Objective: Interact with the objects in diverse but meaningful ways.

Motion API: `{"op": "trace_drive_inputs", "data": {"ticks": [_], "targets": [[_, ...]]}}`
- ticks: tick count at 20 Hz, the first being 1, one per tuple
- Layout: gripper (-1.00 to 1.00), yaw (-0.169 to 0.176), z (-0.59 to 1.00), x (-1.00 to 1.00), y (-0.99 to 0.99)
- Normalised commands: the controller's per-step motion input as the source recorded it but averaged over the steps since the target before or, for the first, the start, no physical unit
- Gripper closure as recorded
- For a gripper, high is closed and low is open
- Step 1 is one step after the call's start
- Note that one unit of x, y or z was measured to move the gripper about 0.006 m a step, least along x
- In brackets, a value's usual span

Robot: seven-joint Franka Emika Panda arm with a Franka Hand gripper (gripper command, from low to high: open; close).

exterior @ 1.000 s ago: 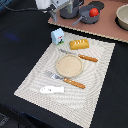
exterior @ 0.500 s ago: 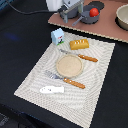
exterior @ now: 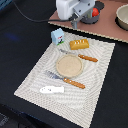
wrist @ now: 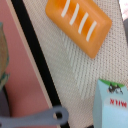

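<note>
The white-and-blue milk carton (exterior: 58, 36) stands beside the golden bread loaf (exterior: 79, 44) on the striped beige placemat (exterior: 100, 80); the round tan plate (exterior: 68, 65) lies between orange-handled cutlery. The gripper (exterior: 75, 22) is open.

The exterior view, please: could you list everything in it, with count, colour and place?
placemat: one, pale striped, centre of the black table
plate: one, round tan, middle of the placemat
knife: one, orange handle, beyond the plate
fork: one, orange handle, nearer side of the plate
bread loaf: one, golden, far part of the placemat
milk carton: one, white and blue, far corner of the placemat, on the exterior view's left
fish piece: one, flat white, near edge of the placemat
tomato: one, red, in the pot on the pinkish board at the back
pot: one, grey, with the tomato inside it
bowl: one, pale, right edge
hand: one, white housing, above the board's edge
</note>
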Motion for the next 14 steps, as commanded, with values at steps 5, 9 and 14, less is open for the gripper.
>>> {"op": "trace_drive_inputs", "data": {"ticks": [5, 9, 14], "targets": [[-1.00, 0.144, -0.23, 0.24, 0.01], [-1.00, 0.193, -0.08, 0.00, 0.10], [-1.00, 0.197, -0.04, 0.00, 0.05]]}}
